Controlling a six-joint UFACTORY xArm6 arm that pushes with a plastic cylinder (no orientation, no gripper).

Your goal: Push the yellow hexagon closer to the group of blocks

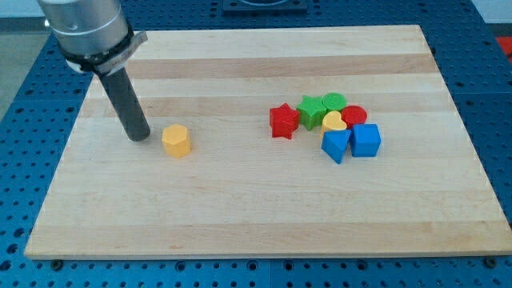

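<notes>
Resting on the board, rod end down, just left of the lone yellow block.
My tip: lower end of the dark rod, on the wooden board, in the view's left part. No pincer on this arm, so nothing opens or closes and nothing is held.
Yellow hexagon: just to the view's right of my tip, a narrow strip of bare wood between them; not touching as far as can be seen. Stands alone, well apart from the cluster.
Cluster: seven blocks packed together right of the board's centre.
Red star: leftmost of the cluster, the nearest one to the yellow hexagon.
Green star: just right of the red star, touching or nearly so.
Green round block: at the cluster's top; exact shape unclear.
Red round block: right of the green ones, partly hidden.
Yellow heart: in the middle of the cluster.
Blue blocks: one angular, one cube-like, side by side at the cluster's bottom.
</notes>
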